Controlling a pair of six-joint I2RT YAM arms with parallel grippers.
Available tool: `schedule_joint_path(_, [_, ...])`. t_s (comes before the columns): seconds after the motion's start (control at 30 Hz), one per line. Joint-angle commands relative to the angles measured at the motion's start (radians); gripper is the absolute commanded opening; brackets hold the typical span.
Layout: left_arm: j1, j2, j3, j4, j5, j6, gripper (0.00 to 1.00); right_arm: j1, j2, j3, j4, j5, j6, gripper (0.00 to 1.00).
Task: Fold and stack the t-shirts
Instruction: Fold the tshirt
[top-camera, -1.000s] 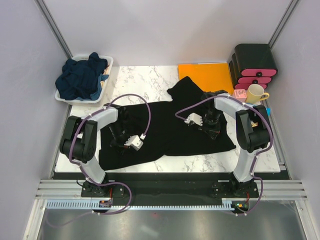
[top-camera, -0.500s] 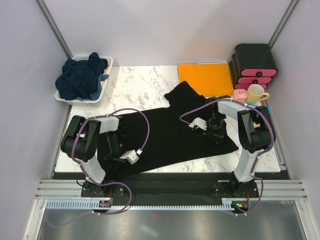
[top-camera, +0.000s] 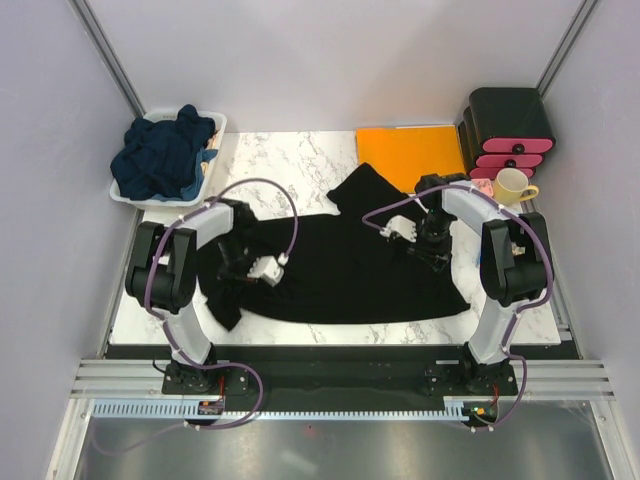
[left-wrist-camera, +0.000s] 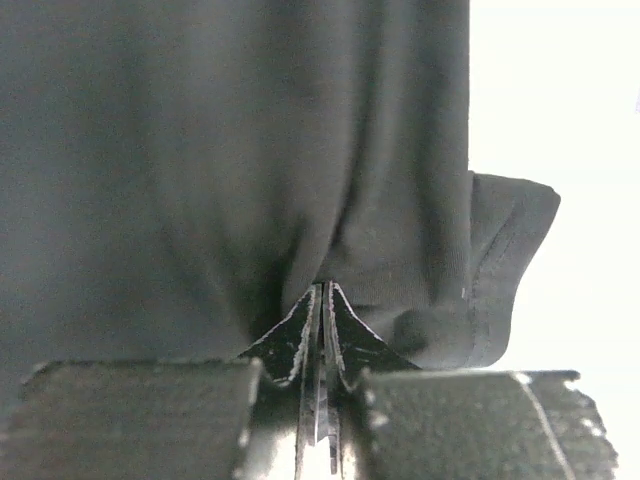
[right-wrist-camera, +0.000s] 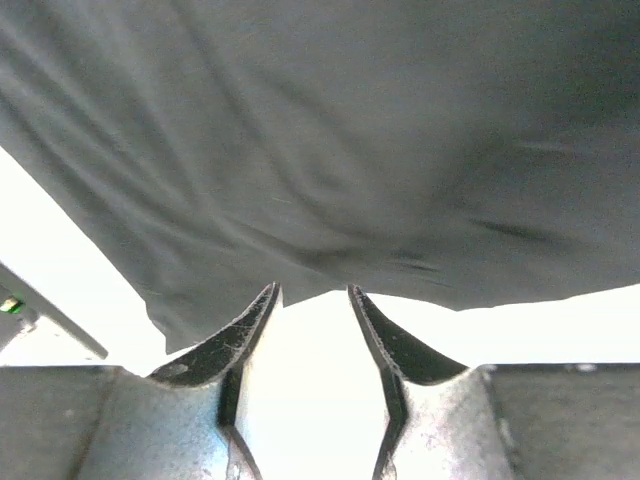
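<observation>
Left gripper (left-wrist-camera: 322, 292): my jaws are almost together, nipping a gathered fold of the black t-shirt (left-wrist-camera: 200, 150) close to a hemmed corner.
Right gripper (right-wrist-camera: 313, 295): my jaws are parted and hold nothing. Bright bench (right-wrist-camera: 560, 330) shows between them, and the shirt's edge lies just past the tips.
Black t-shirt: spread across the middle of the bench between my arms, rumpled at its left end, with one part reaching toward the orange sheet (top-camera: 410, 152).
Navy t-shirts (top-camera: 160, 155): heaped in the white bin (top-camera: 135, 200), far left.
Progress: early, I judge. No fold is made and there is no stack, so every shirt remains.
Views: the wrist cameras and the top view show my jaws. Only the top view shows the bin and the whole shirt.
</observation>
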Motion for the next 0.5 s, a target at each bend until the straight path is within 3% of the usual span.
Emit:
schedule_joint_path(0.0, [0.033,-0.014,0.196,0.178,-0.024,-0.069,0.11,0.016,-0.007,0.198,-0.067,-0.075,-0.009,0.40])
schedule_joint_path(0.07, [0.033,-0.034,0.269,0.162,-0.009,-0.074,0.16,0.019,0.010,0.299,-0.070,-0.110,0.008,0.40])
schedule_joint_path(0.2, [0.027,-0.054,0.339,0.060,-0.001,-0.057,0.16,0.022,0.102,0.459,-0.060,-0.172,0.066,0.41])
schedule_joint_path(0.43, [0.028,-0.117,0.232,0.008,-0.039,-0.008,0.17,0.050,0.156,0.507,-0.076,-0.177,0.049,0.41])
schedule_joint_path(0.47, [0.028,-0.117,0.215,-0.008,-0.035,0.004,0.02,0.053,0.159,0.507,-0.077,-0.176,0.046,0.41])
